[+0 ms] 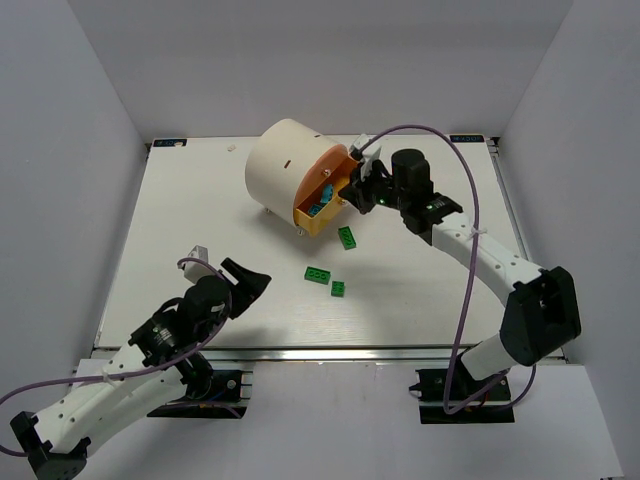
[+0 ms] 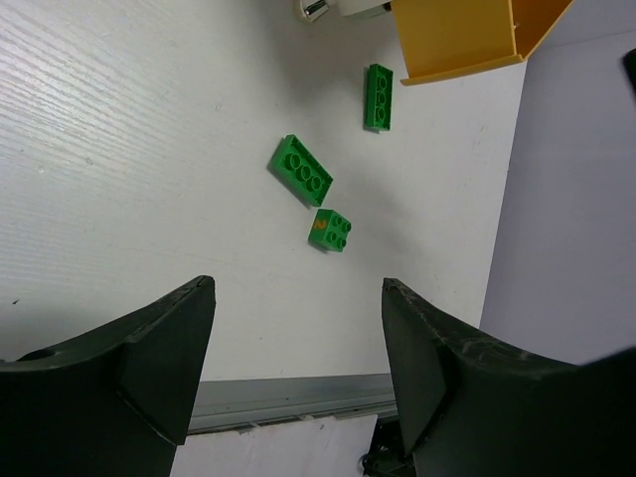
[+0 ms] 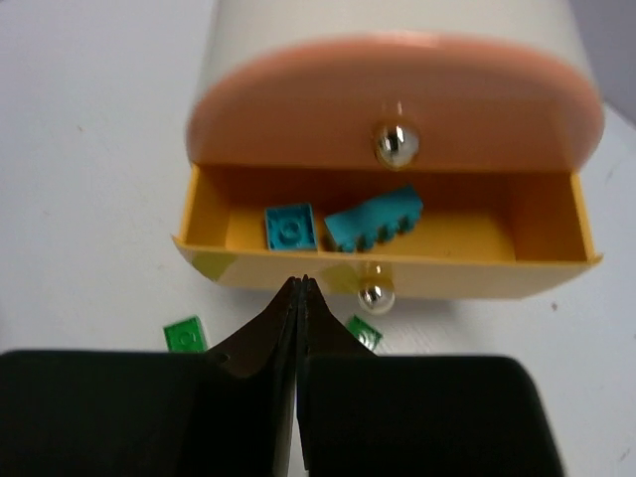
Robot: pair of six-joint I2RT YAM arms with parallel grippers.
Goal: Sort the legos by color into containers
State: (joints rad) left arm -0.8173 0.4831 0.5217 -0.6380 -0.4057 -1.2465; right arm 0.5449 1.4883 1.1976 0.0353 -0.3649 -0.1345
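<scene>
A white table [image 1: 200, 230] lies between plain grey walls. Toward its far side a cream drum cabinet [image 1: 280, 160] lies with its drawer fronts facing the right arm [image 1: 490, 260]. The left arm [image 1: 130, 360] rests low at the near left, well apart from the cabinet.

One orange drawer [image 3: 517, 248] is pulled open. Above it, the upper drawer [image 3: 298, 119] is closed, with a silver knob [image 3: 395, 144] at its centre.

The right gripper [image 3: 300, 298] hovers just in front of the open drawer, its jaws pressed together and holding nothing. The left gripper [image 2: 298, 298] hangs above the near table with its jaws spread wide and empty.

Two blue bricks [image 3: 290, 227] lie inside the open drawer. Three green bricks [image 2: 300, 170] lie loose on the table just in front of the cabinet, between the two grippers and clear of any container.

Blue seems sorted and green is still to come. The next move likely calls for the right gripper to part its jaws and push the open drawer shut. A separate drawer probably has to be opened for green.
</scene>
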